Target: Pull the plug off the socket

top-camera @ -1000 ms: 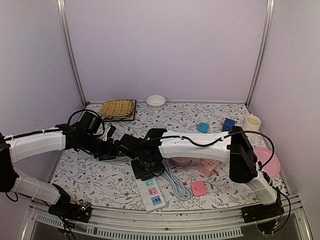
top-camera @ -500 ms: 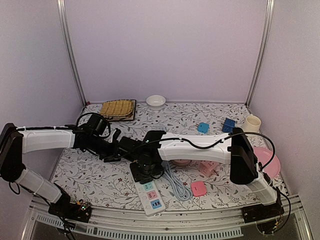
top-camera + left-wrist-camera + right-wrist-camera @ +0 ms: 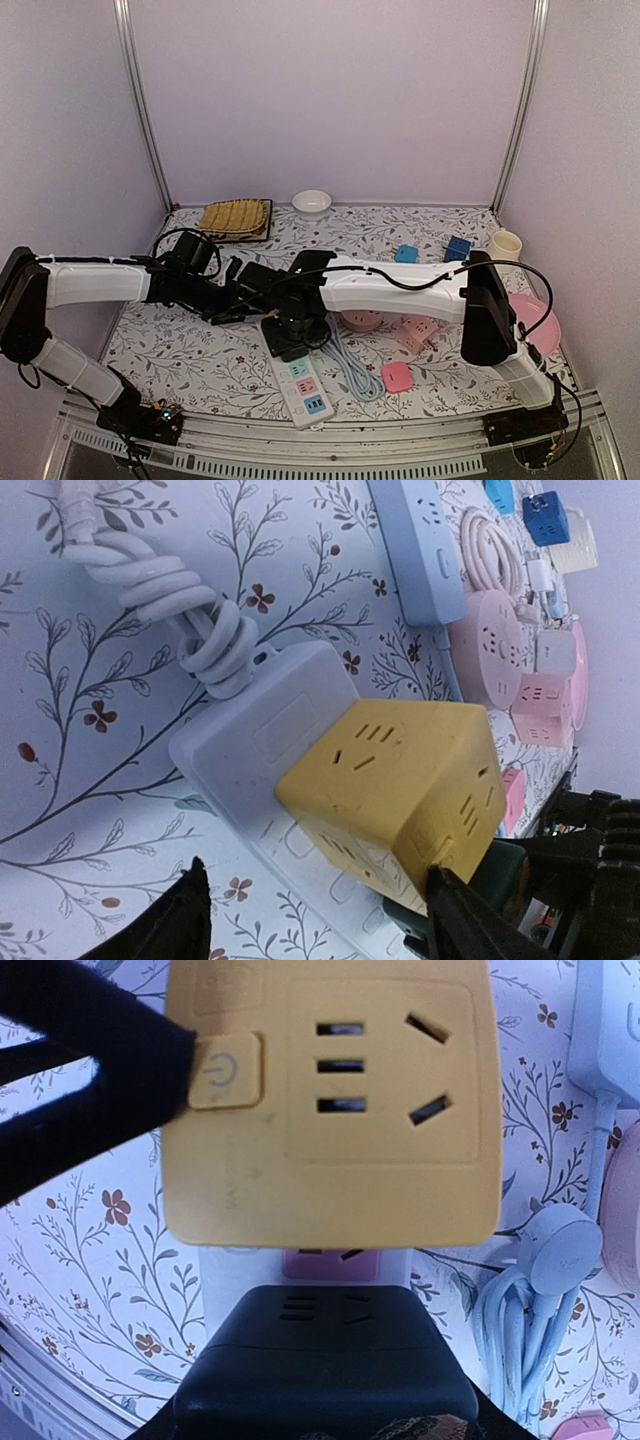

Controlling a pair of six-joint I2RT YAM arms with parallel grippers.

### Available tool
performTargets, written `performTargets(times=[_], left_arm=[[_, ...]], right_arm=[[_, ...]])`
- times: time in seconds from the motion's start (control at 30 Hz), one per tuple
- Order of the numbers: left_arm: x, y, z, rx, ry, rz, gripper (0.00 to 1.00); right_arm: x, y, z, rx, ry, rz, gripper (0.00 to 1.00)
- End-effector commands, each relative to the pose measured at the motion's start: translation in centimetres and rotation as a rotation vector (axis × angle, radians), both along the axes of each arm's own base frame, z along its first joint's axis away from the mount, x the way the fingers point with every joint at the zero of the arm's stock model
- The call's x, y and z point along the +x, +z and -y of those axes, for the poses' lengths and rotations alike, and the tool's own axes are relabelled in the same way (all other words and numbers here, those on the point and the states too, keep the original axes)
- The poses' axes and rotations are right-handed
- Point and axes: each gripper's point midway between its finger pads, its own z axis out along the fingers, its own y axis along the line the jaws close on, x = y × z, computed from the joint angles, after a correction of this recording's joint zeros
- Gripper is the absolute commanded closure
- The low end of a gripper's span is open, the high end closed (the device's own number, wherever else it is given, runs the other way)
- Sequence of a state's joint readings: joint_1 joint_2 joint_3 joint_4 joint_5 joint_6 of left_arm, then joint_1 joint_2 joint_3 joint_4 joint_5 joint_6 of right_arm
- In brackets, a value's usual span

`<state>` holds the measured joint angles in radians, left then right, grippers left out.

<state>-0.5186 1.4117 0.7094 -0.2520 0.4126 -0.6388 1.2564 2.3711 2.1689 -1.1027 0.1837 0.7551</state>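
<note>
both arms reach over the floral table point(image 3: 190, 365). the left gripper point(image 3: 255, 290) and right gripper point(image 3: 298, 322) sit close together above the far end of a white power strip point(image 3: 305, 388), apparently touching something dark there. a light blue cable point(image 3: 348, 365) lies just beside the strip.

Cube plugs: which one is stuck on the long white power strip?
The yellow cube. It is plugged into the white power strip; the pink cube and the blue cube lie loose on the table.
</note>
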Motion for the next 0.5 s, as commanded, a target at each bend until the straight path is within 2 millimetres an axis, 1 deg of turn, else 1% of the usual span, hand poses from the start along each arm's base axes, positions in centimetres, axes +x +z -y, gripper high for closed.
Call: performTargets(times=[0.0, 0.17, 0.23, 0.4, 0.47], left_arm=[[-2.0, -4.0, -2.4, 0.118, 0.029, -0.104, 0.27], [-2.1, -4.2, -2.5, 0.123, 0.031, -0.107, 0.27], [-2.1, -4.1, -2.5, 0.123, 0.03, -0.106, 0.27], [-1.9, -3.4, -2.3, 0.115, 0.024, -0.091, 0.27], [-1.5, -2.7, -2.0, 0.106, 0.017, -0.072, 0.27]], right_arm=[[1.7, 8.6, -2.8, 0.228, 0.016, 0.114, 0.85], [1.9, 9.3, -2.5, 0.226, 0.024, 0.136, 0.85], [2.1, 9.9, -2.2, 0.23, 0.018, 0.143, 0.85], [3.5, 11.2, 0.1, 0.218, -0.036, 0.155, 0.85], [4.3, 11.7, 1.2, 0.218, -0.062, 0.163, 0.85]])
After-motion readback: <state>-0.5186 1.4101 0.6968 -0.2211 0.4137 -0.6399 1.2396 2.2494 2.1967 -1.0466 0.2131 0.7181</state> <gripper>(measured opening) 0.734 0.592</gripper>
